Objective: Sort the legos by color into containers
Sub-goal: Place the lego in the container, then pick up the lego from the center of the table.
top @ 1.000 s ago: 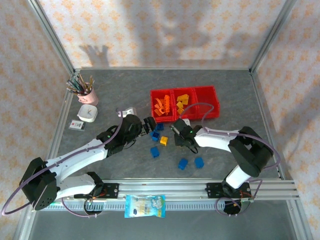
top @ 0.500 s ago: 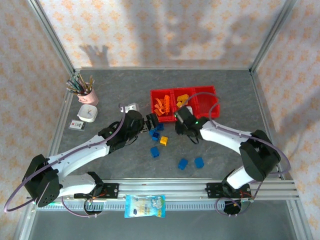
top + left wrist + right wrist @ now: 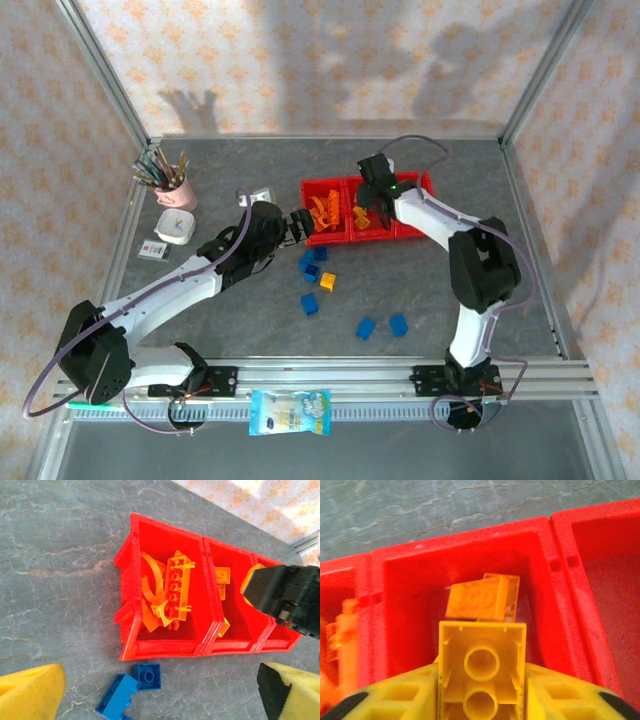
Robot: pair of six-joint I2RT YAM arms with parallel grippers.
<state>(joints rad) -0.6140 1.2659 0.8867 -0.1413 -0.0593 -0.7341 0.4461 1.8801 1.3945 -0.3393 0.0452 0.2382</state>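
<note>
The right arm had just swung up from the loose legos; its right fingers (image 3: 395, 695) gripped a yellow brick (image 3: 482, 665) over the middle bin (image 3: 460, 535) (another lay inside), nearly sorted, while the left fingers (image 3: 30, 690) gaped empty beside the containers (image 3: 412, 180), blue bricks (image 3: 312, 268) waiting on the table (image 3: 450, 290)

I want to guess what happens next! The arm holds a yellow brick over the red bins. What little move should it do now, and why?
Probably open the right end effector and let the yellow brick drop: it hangs over the middle bin, where another yellow brick already lies.
</note>
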